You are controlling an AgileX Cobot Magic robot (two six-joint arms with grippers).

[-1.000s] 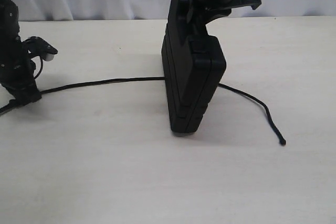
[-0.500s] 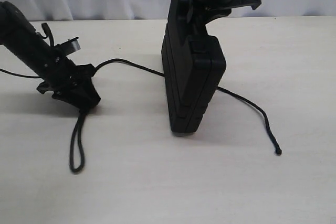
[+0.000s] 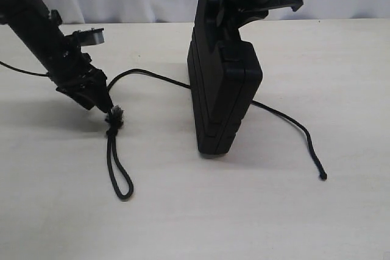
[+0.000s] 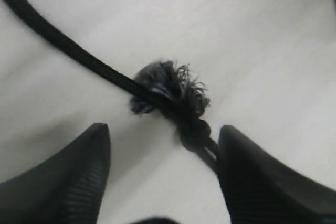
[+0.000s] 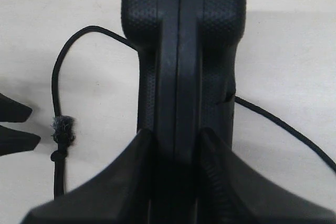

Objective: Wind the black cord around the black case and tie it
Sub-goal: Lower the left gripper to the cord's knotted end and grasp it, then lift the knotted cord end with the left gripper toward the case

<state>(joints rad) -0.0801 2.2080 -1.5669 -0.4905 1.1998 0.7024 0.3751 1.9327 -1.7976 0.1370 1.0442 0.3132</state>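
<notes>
Left claw (image 4: 163,132) spread, nothing pinched; the frayed knot (image 4: 173,95) of the long thin black braided cord (image 3: 152,76) lies just ahead of its tips. Right claw (image 5: 176,142) clamps the flat matte black plastic case (image 3: 222,95), upright on the pale table (image 3: 183,223) (cord emerges both sides).

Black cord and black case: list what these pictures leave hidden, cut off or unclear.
- Exterior view: whether the black cord passes under or behind the black case; the case hides that stretch.
- Exterior view: the case's top edge, covered by the right gripper, itself cut by the frame's top.
- Left wrist view: the cord beyond its frayed knot, cut by the frame edges.
- Right wrist view: the cord's far tip, outside the frame.
</notes>
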